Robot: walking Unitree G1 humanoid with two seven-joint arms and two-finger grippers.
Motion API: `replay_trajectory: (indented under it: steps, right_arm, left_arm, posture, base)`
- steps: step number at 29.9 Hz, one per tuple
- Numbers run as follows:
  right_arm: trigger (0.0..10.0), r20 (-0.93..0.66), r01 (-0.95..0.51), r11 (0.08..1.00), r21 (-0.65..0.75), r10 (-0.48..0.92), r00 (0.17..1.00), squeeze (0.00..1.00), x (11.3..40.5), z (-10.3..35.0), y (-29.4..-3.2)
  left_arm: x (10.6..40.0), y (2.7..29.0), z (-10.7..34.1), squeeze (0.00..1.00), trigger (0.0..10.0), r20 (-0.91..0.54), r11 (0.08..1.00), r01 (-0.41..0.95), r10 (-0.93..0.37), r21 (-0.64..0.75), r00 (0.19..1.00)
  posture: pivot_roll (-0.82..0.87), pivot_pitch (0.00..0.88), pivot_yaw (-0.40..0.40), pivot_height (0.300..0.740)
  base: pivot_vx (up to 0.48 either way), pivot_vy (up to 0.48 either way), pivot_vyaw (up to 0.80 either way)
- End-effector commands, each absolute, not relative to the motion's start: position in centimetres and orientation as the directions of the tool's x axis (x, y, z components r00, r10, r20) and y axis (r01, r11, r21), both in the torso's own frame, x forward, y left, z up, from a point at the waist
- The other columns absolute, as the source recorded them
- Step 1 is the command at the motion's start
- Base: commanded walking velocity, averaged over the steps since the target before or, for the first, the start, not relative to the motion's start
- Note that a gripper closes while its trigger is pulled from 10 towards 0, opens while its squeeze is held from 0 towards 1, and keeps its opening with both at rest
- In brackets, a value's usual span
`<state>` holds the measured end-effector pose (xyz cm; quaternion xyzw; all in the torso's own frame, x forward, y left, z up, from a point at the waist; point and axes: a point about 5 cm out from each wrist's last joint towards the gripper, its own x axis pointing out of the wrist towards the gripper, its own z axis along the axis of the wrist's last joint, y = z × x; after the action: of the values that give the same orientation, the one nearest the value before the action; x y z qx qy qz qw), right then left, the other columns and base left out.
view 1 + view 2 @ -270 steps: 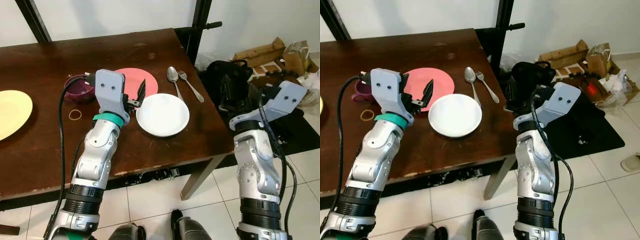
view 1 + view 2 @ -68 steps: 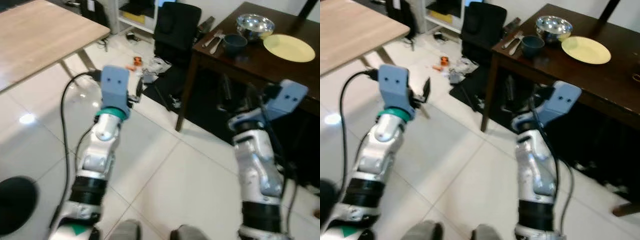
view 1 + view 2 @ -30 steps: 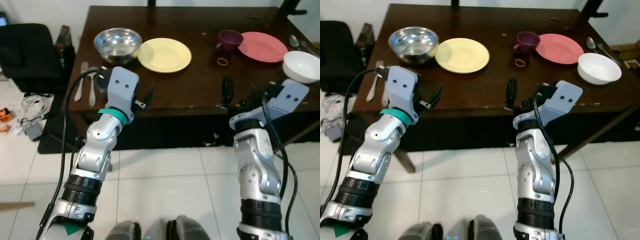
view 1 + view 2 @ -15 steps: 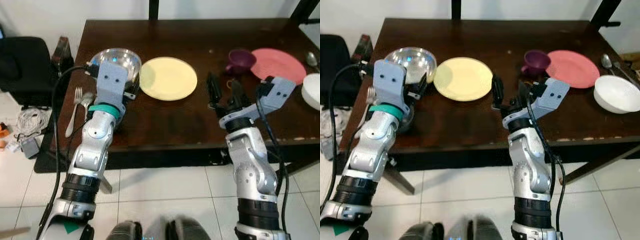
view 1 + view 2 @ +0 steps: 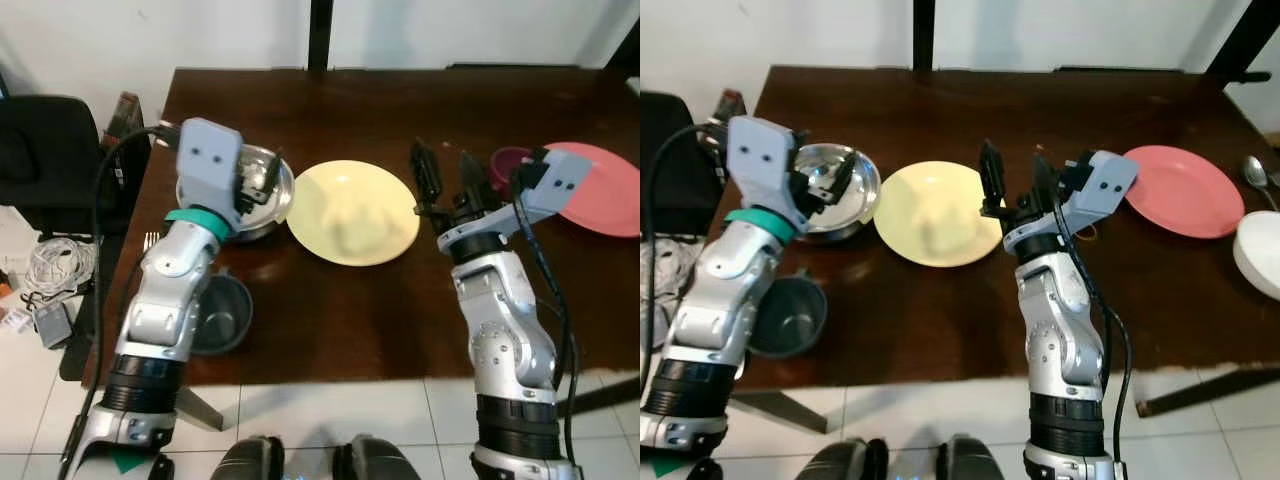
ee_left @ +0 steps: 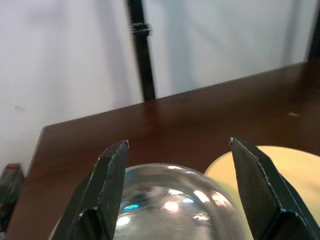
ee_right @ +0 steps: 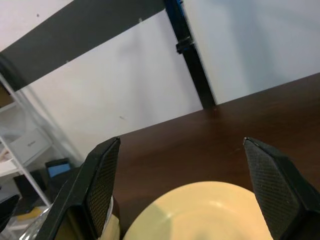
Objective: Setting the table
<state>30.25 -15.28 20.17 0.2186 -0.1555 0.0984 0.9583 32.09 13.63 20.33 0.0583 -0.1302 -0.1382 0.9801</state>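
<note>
Looking down at the dark wooden counter (image 5: pixel 400 310), I see both end effectors raised above it with nothing held. The left end effector (image 5: pixel 262 178) has its two black fingers spread wide over the steel bowl (image 5: pixel 262 205), with no contact that I can make out; in the left wrist view the bowl's shiny rim (image 6: pixel 165 200) sits between the fingers. The right end effector (image 5: pixel 1012 177) is also spread wide, hovering above the near right edge of the yellow plate (image 5: pixel 936 213), which shows between its fingers in the right wrist view (image 7: pixel 200 210).

The yellow plate lies mid-counter, just beside the steel bowl. A dark grey cup (image 5: pixel 222 315) stands near the counter's front left corner, partly covered by my left arm. A fork (image 5: pixel 151 240) peeks out at the left edge. The pink plate (image 5: pixel 1181 190) lies well to the right; the purple mug (image 5: pixel 507 160) is mostly hidden behind the right wrist. A white bowl (image 5: pixel 1262 252) and a spoon (image 5: pixel 1256 171) are cut off at the frame's edge.
</note>
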Motion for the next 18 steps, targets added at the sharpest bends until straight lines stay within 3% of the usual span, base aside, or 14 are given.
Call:
replay_trajectory:
  steps: [1, 12, 18]
  right_arm:
    - [10.0, 0.330, -0.251, 0.884, 0.395, 0.119, 0.937, 0.00, 30.1, 19.9, -15.7]
    - [10.0, 0.324, -0.243, 0.887, 0.391, 0.114, 0.939, 0.00, 30.1, 19.8, -15.9]
    - [10.0, 0.319, -0.240, 0.887, 0.395, 0.113, 0.941, 0.00, 30.0, 19.7, -15.8]
  left_arm:
    - [31.6, 14.1, 20.6, 0.00, 10.0, 0.239, 0.955, 0.247, -0.281, 0.164, 0.929]
    - [32.3, 15.5, 22.2, 0.00, 10.0, 0.193, 0.951, 0.235, -0.273, 0.199, 0.942]
    - [35.0, 18.9, 22.9, 0.00, 10.0, 0.036, 0.961, 0.187, -0.198, 0.202, 0.980]
  posture:
    - [-0.01, 0.000, 0.050, 0.740]
    - [0.00, 0.000, 0.046, 0.740]
    - [0.02, 0.000, 0.046, 0.740]
  base:
    - [0.000, 0.000, 0.00]
    - [0.000, 0.000, 0.00]
    - [0.000, 0.000, 0.00]
